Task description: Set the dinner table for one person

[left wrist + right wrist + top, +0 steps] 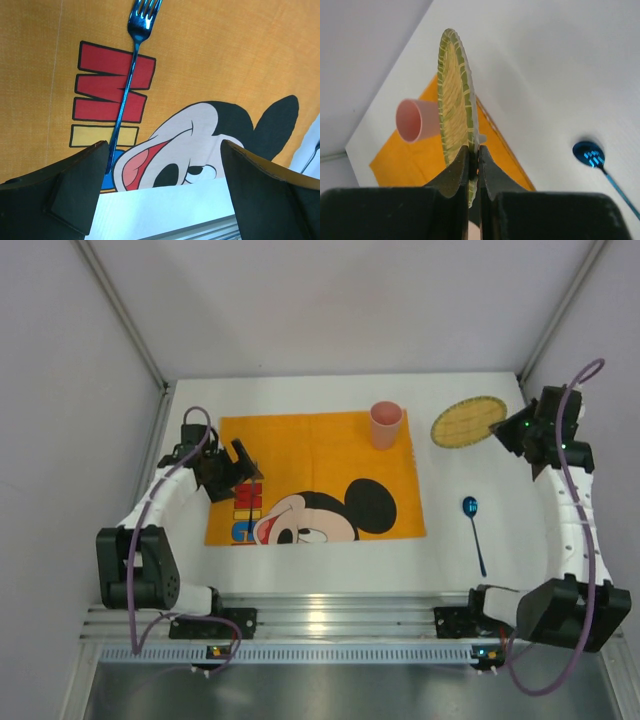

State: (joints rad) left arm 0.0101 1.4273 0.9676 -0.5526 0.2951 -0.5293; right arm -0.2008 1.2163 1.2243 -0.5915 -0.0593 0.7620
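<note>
Cutlery is found nearest the arm bases: a blue spoon [470, 507] is laid on the bare white table [440, 555], just right of an orange cartoon-mouse cloth [320, 455], and a blue fork [127, 87] is laid flat on the cloth's left part. The left arm [150, 502] is held over the fork with its jaws spread wide. Farther back, a pink cup [386, 425] is stood upright near the cloth's far right corner, its plain pink inside and outside both seen. Beyond the spoon, a yellow-green plate [468, 422] is pinched at its rim by the jaws of the right arm [572, 510]. It is tilted on edge over bare table, its lattice-patterned face in plain view.
</note>
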